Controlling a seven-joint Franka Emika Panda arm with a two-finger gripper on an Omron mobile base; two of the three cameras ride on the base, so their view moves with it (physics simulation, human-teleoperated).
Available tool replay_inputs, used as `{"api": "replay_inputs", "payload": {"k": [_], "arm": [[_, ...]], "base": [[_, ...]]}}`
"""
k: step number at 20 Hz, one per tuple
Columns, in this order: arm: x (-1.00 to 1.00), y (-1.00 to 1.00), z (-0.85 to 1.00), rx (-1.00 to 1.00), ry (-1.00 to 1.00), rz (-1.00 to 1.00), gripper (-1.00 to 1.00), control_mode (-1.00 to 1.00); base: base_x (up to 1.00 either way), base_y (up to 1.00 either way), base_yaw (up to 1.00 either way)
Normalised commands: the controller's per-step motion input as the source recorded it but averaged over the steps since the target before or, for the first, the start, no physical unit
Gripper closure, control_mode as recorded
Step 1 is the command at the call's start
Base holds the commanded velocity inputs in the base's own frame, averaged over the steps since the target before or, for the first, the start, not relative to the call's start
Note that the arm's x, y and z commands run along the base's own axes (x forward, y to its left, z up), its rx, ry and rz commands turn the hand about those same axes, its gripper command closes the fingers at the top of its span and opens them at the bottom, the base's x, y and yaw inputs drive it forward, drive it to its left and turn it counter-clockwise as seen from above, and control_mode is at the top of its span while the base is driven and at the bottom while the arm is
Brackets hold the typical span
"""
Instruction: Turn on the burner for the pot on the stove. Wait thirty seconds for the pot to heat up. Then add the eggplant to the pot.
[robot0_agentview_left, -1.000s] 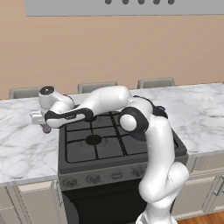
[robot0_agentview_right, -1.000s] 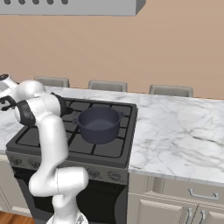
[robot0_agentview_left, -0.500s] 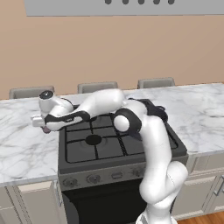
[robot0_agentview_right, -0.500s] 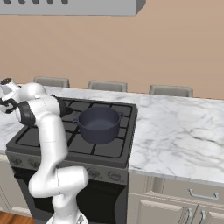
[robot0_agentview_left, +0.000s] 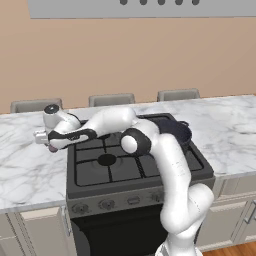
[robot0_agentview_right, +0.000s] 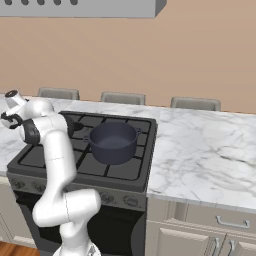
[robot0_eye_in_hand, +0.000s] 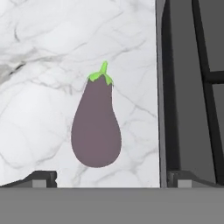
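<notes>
eggplant (robot0_eye_in_hand: 96, 129) flat on counter (robot0_eye_in_hand: 48, 65) beside stove (robot0_eye_in_hand: 192, 87) | gripper (robot0_eye_in_hand: 107, 178) above, jaws wide open | descend centred, pinch across belly

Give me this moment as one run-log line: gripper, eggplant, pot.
gripper: open, above eggplant | dull-purple egg-shaped eggplant: lying on white marble counter beside dark grey stove, not gripped | round dark blue-grey pot: on stove grate

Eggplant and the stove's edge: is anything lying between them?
No. In the hand view, just bare marble counter lies between the eggplant and the stove.
</notes>
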Motion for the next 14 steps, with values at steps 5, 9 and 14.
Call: {"api": "replay_inputs", "payload": {"k": [5,9,14], "arm": [[0.32,0.27,-0.27,0.00,0.04,0.00,-1.00,-1.00],[0.21,0.22,-0.27,0.00,0.03,0.00,-1.00,-1.00],[0.14,0.12,-0.24,0.00,0.02,0.00,1.00,-1.00]], "base": [[0.00,0.00,0.00],[0.00,0.00,0.00],[0.00,0.00,0.00]]}}
